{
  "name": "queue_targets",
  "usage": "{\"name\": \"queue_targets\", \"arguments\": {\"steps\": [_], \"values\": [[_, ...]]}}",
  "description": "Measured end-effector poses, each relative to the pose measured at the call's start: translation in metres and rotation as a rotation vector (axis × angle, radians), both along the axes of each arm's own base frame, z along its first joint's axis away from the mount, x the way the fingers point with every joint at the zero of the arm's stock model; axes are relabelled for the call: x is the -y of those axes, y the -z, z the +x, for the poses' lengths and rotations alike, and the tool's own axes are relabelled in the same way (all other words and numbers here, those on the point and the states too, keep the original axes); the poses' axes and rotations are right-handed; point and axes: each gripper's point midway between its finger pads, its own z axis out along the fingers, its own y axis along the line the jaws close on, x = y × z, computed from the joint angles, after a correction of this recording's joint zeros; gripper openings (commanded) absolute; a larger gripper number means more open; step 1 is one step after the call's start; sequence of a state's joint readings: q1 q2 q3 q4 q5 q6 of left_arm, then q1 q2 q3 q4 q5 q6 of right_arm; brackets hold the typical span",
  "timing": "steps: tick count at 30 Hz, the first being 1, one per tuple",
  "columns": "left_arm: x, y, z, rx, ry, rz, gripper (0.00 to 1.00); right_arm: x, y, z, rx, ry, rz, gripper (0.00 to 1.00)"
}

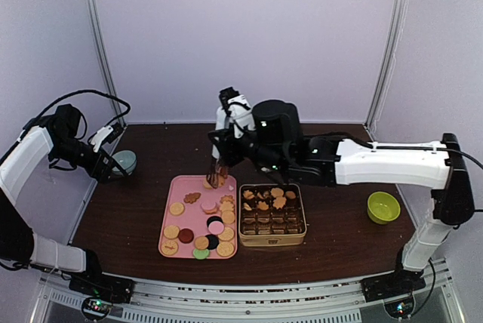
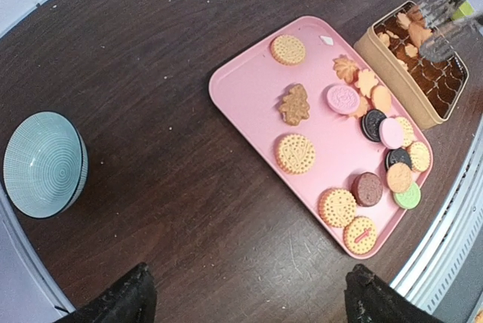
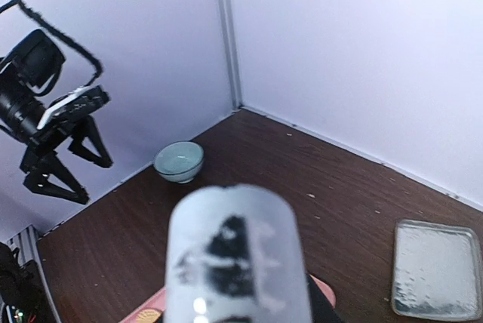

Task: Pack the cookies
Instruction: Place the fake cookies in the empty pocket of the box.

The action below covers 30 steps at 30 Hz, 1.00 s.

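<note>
So the right gripper [image 1: 220, 155] is clamped on a pair of clear plastic tongs [image 2: 434, 4]. They point down, tips hanging right above the far edge of the pink rectangular plastic tray [image 2: 241, 89], and I can't tell if anything's pinched in them. Below that hand and a bit nearer the bases, the cookies [image 2: 295, 153] are spread over the tray: round tan ones plus pink, black, dark red and one green. A few more sit in the far rows of the gold square tin [image 1: 272, 238], right next to the tray on the hand's right. Well off to its right is a lime green round bowl [image 1: 383, 207]. The left gripper [image 2: 245, 304] hangs wide open, holding nothing, over the dark wooden table [image 2: 151, 59]. A pale teal ribbed bowl [image 2: 41, 164] is just beside it, the tray farther to its right.
</note>
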<state>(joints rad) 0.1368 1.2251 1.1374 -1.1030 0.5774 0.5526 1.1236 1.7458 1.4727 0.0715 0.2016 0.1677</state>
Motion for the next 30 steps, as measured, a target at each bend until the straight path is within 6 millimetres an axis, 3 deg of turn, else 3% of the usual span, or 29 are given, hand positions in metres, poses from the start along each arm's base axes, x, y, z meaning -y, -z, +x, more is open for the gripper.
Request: {"name": "queue_targets", "arguments": {"steps": [3,6,11,17,25,30], "values": [[0.002,-0.002,0.000,0.003,0.008,-0.012,0.89,0.064,0.002,0.013,-0.002,0.127,0.005,0.24],[0.004,-0.003,-0.001,0.004,0.015,-0.024,0.89,0.125,0.016,0.022,-0.015,0.256,-0.015,0.25],[0.006,-0.005,0.000,-0.003,0.021,-0.038,0.88,0.187,0.032,0.015,-0.032,0.384,-0.046,0.25],[0.009,-0.007,0.001,-0.011,0.028,-0.058,0.87,0.219,0.042,0.005,-0.050,0.445,-0.038,0.25],[0.010,-0.007,0.002,-0.012,0.031,-0.066,0.87,0.223,0.060,0.003,-0.083,0.455,-0.060,0.29],[0.010,-0.007,0.002,-0.012,0.031,-0.066,0.87,0.220,0.062,0.003,-0.096,0.450,-0.054,0.38]]}}
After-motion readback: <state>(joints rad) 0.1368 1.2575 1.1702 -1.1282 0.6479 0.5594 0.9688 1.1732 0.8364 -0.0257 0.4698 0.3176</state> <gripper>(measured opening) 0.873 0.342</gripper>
